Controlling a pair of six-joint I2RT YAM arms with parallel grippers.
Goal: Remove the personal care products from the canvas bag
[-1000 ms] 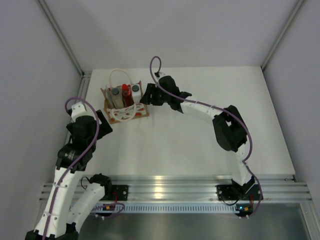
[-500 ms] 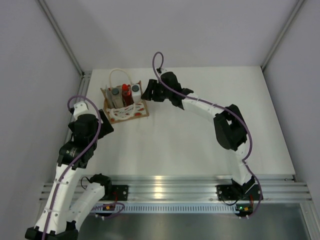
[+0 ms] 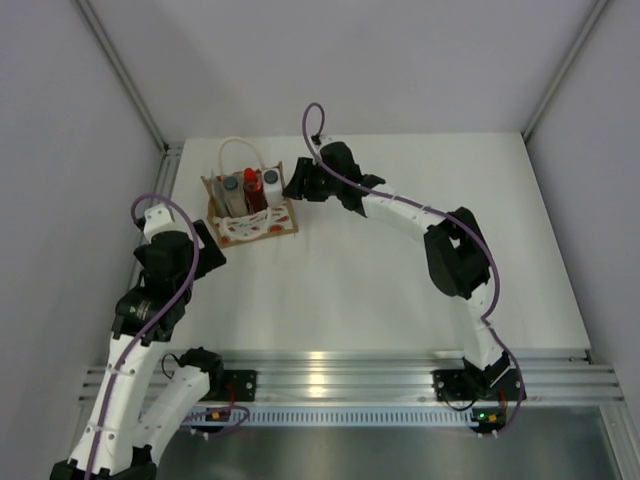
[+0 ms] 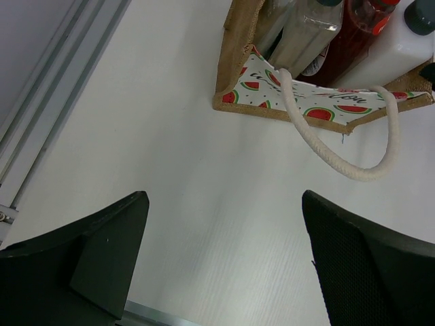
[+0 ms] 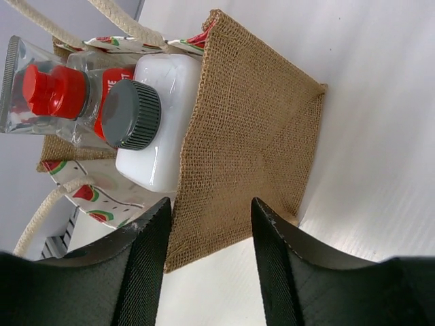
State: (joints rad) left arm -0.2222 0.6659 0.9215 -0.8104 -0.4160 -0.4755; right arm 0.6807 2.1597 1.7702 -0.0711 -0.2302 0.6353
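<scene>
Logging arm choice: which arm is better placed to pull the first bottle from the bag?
Probably right. The right claw, open, hangs beside the canvas bag, next to the white bottle; the left claw, also open, sits short of the bag.

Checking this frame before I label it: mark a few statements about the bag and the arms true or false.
1. The canvas bag stands upright on the table. True.
2. The red-capped bottle lies outside the bag. False: it stands inside, beside a white bottle.
3. The right fingers are open next to the bag's burlap side. True.
4. The left fingers grip the rope handle. False: they are open and empty, short of the handle.
</scene>
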